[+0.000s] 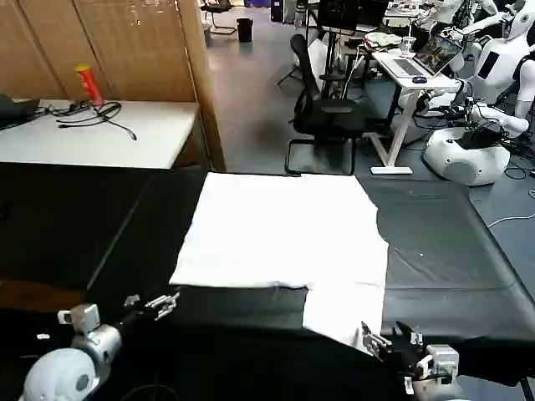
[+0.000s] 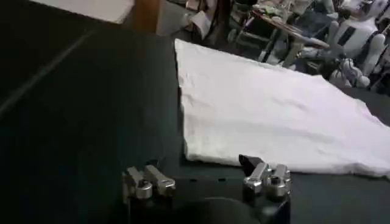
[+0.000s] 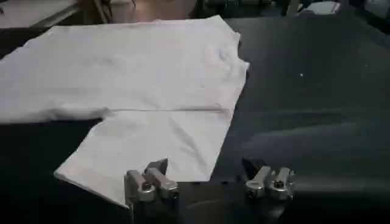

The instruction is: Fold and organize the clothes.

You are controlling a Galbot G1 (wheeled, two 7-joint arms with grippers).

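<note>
The clothes, a plain white T-shirt [image 1: 284, 225], lie flat on the black table [image 1: 451, 251], partly folded, with one sleeve [image 1: 343, 309] reaching the near edge. No logo shows. My left gripper [image 1: 159, 305] hovers open near the front left, just short of the shirt's near left corner [image 2: 195, 155]. My right gripper [image 1: 389, 341] is open at the front right, right at the sleeve's near edge [image 3: 152, 152]; one finger [image 3: 152, 179] overlaps the cloth, the other is over bare table. Neither gripper holds anything.
A white desk [image 1: 92, 134] with cables and a red can [image 1: 87, 83] stands at the back left beside wooden panels. Behind the table are an office chair [image 1: 322, 113], a laptop desk and other white robots [image 1: 468, 142]. Bare black table lies left and right of the shirt.
</note>
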